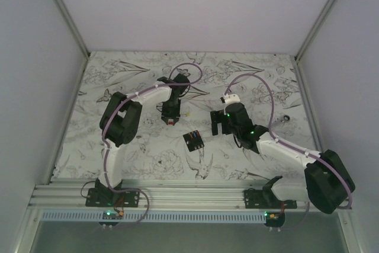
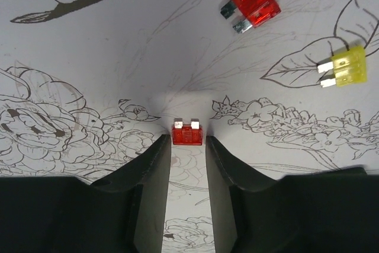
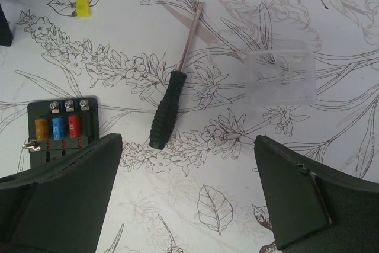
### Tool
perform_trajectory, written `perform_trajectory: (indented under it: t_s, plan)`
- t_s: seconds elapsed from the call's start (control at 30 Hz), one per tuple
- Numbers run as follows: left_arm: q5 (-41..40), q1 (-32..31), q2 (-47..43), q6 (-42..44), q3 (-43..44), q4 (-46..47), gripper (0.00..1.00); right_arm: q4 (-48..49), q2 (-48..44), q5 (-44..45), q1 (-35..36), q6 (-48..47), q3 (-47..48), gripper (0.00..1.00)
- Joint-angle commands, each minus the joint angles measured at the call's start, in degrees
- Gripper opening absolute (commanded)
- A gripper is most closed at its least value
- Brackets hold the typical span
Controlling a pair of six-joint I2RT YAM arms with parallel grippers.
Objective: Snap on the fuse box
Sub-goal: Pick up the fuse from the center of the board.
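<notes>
The fuse box [image 1: 193,141] is a small black block lying flat mid-table. In the right wrist view the fuse box [image 3: 57,131] shows orange, blue and red fuses in its slots and sits just left of my left finger. My right gripper [image 1: 220,124] is wide open and empty just right of the box, over bare table [image 3: 188,146]. My left gripper [image 1: 170,119] is behind and left of the box. In the left wrist view it [image 2: 188,140] is part open, with a small red fuse [image 2: 187,133] between its fingertips, close over the table.
A black-handled screwdriver [image 3: 169,108] and a clear plastic cover [image 3: 281,78] lie ahead of the right gripper. A loose red fuse [image 2: 253,1] and a yellow fuse [image 2: 346,66] lie ahead of the left gripper. White walls bound the floral mat on three sides.
</notes>
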Motion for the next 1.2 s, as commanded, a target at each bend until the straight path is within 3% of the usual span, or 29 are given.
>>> perform_trajectory:
  t_s: [0.0, 0.4, 0.67, 0.9, 1.17]
  plan:
    - [-1.8, 0.2, 3.8, -2.9, 1.3, -1.8, 0.34, 0.5, -0.4, -0.1, -0.4, -0.2, 2.1, 1.0]
    - [-0.1, 1.0, 5.3, -4.1, 2.0, -1.8, 0.31, 0.6, -0.3, -0.5, -0.4, -0.2, 2.0, 1.0]
    - [1.1, 1.0, 4.2, -6.2, 1.7, -1.7, 0.22, 1.8, -0.9, -1.6, -0.4, -0.2, 1.4, 1.0]
    - [3.2, 0.9, -4.4, -13.4, -1.1, -0.5, 0.2, 8.3, -5.3, -8.5, -0.2, 1.4, -2.3, 1.0]
    - [6.4, -0.4, -21.5, -28.9, -12.9, 7.3, 0.16, 19.8, -11.9, -11.8, 4.1, 5.4, -7.3, 0.98]
